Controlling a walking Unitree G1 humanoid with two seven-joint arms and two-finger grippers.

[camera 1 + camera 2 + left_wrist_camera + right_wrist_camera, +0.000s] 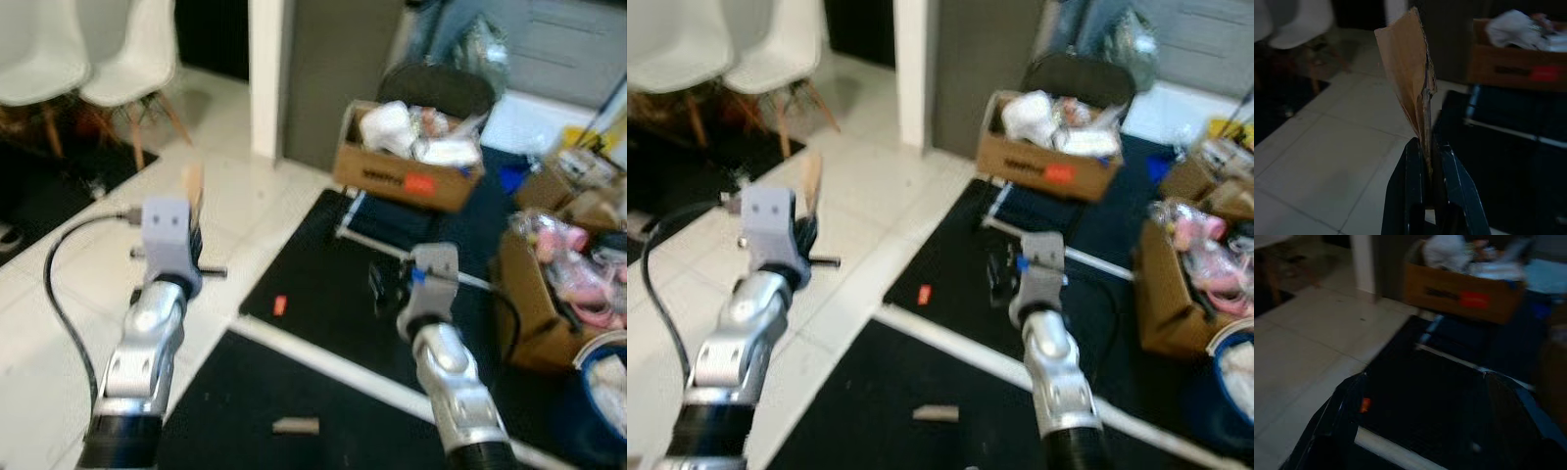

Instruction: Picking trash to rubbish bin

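Observation:
My left gripper is raised over the white tiles and shut on a torn scrap of brown cardboard, which sticks up past the wrist in the head view. Over the black mat, my right gripper is open, and there is nothing between its wide-spread fingers. On the mat lie a small orange scrap and a brown strip of cardboard. An open cardboard box full of white and mixed rubbish stands ahead.
Two white chairs stand at the back left on tiles. A white pillar rises beside the box. A second cardboard box with pink things and a blue tub crowd the right side.

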